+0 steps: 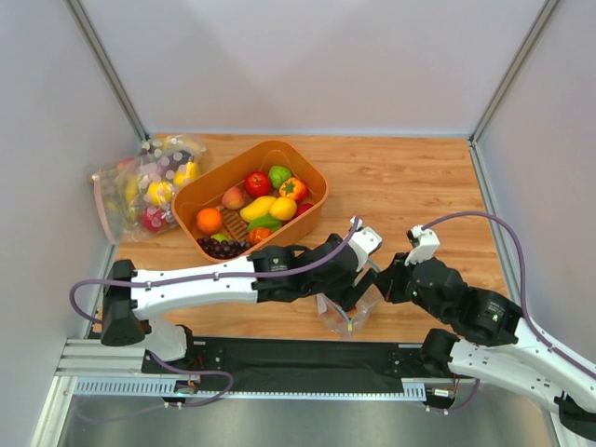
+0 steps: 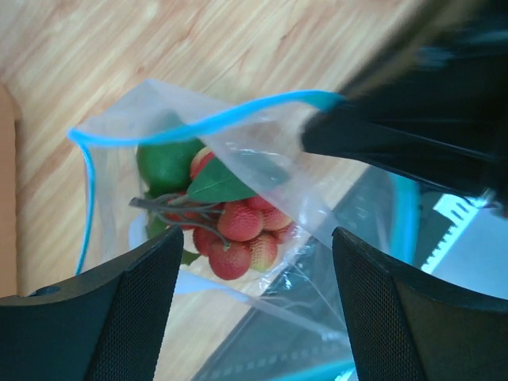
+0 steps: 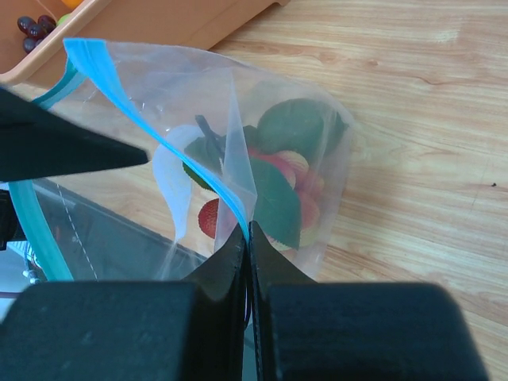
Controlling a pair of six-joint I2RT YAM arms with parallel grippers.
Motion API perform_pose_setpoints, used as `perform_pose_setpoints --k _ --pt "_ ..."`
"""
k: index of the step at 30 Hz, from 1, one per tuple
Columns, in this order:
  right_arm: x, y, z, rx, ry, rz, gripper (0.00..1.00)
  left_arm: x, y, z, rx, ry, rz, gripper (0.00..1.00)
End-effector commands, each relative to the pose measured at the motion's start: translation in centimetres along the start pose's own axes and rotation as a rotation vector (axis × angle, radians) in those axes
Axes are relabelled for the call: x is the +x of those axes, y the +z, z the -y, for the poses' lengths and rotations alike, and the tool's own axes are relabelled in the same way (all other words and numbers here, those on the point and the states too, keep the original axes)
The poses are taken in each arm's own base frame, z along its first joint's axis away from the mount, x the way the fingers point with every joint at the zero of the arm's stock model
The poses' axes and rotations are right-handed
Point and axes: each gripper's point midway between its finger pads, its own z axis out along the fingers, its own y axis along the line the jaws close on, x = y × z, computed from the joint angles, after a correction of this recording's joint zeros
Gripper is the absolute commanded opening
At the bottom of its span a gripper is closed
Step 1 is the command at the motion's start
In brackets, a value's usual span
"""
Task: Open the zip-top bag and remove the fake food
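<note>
A wooden counter (image 1: 410,186), walled in white, carries the work. The zip-top bag (image 1: 346,315) stands at its near centre, between the two arms. The right pincer (image 3: 248,238) is clenched on the bag's blue strip and holds one lip up so that the mouth gapes. The left pincer (image 2: 255,238) hangs released above that mouth, fingers spread, placed to reach in. The fake food (image 2: 238,226) lies at the bottom: red berries, a leaf (image 2: 218,184) and a green fruit (image 2: 163,163). A loose plastic fold crosses the opening, and the right pincer crowds its right side. An orange tub (image 1: 268,146) of produce and other filled bags (image 1: 149,186) sit far left, well apart.
</note>
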Motion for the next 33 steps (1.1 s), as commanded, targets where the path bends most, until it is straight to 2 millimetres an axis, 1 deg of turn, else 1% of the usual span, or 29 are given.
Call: perform_pose_setpoints --k 1,2,3,5,7,10,14,18,24,26,31,32,33 --pt "-0.2 -0.3 -0.6 -0.027 0.022 0.003 0.0 0.7 1.1 -1.9 -0.083 -0.098 -0.043 0.83" --pt "-0.1 -0.2 -0.7 -0.031 0.022 -0.002 0.0 1.2 1.7 -2.4 -0.102 -0.102 -0.054 0.83" --pt "0.1 -0.1 -0.8 -0.037 0.022 -0.008 0.0 1.4 2.0 -2.6 -0.115 -0.109 -0.06 0.84" --pt "0.2 0.0 -1.0 -0.042 0.021 -0.014 0.0 2.3 2.5 -3.8 -0.173 -0.107 -0.093 0.84" --pt "0.3 0.0 -1.0 -0.041 0.017 -0.019 0.0 3.0 2.7 -4.5 -0.209 -0.116 -0.107 0.85" --pt "0.2 0.1 -0.9 -0.04 0.019 -0.014 0.0 3.9 3.2 -5.0 -0.226 -0.136 -0.11 0.86" --pt "0.3 0.1 -1.0 -0.048 0.02 -0.016 0.0 4.3 3.8 -5.7 -0.233 -0.154 -0.102 0.87" --pt "0.6 0.1 -0.9 -0.049 0.015 -0.025 0.0 4.5 4.8 -5.7 -0.22 -0.164 -0.09 0.87" --pt "0.7 0.1 -1.0 -0.058 0.01 -0.029 0.0 4.7 6.1 -6.3 -0.242 -0.19 -0.084 0.87" --pt "0.8 0.2 -1.0 -0.058 0.008 -0.031 0.0 5.1 6.6 -6.4 -0.246 -0.194 -0.094 0.86" --pt "1.0 0.3 -1.0 -0.064 0.003 -0.036 0.0 5.9 8.3 -6.4 -0.242 -0.197 -0.12 0.83" --pt "1.1 0.3 -1.0 -0.063 0.001 -0.039 0.0 6.0 8.5 -6.4 -0.242 -0.198 -0.121 0.82" --pt "1.1 0.3 -1.0 -0.063 0.001 -0.039 0.0 5.9 8.8 -6.4 -0.242 -0.201 -0.118 0.78"
